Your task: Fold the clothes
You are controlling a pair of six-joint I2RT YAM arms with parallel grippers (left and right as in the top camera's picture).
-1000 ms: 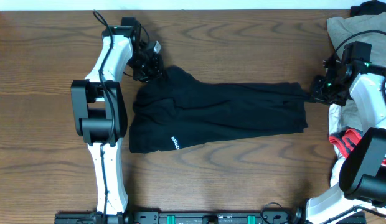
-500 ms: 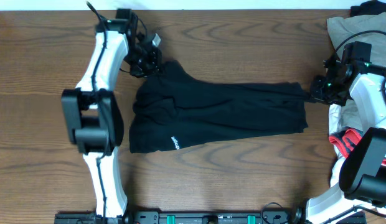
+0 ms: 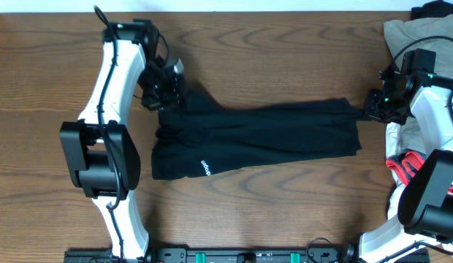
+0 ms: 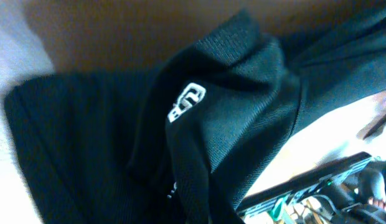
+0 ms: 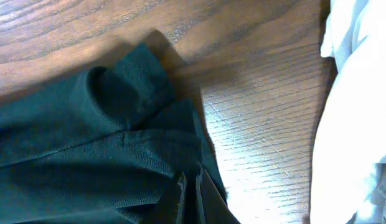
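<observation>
Black clothes [image 3: 263,135] laid lengthwise across the middle of the wooden bench [image 3: 285,44], wider end to the left, narrower end to the right, small white logo [image 3: 206,168] near the lower left edge. Left tool [image 3: 166,93] raised at the upper left corner, closed on a pinch of the cloth, with that corner drawn up into a ridge. The grip itself hidden by fabric in the left wrist view, only bunched black folds and the logo close to the lens. Right tool [image 3: 370,109] at the upper right corner of the narrow end, fingers [image 5: 178,193] pressed nearly together in the right wrist view, gripping the edge where several layers meet. Beside the right arm, along the bench's right edge, a beige garment [image 3: 424,33] at the top and a red-and-white item [image 3: 403,162] lower down, both apart from the clothes
</observation>
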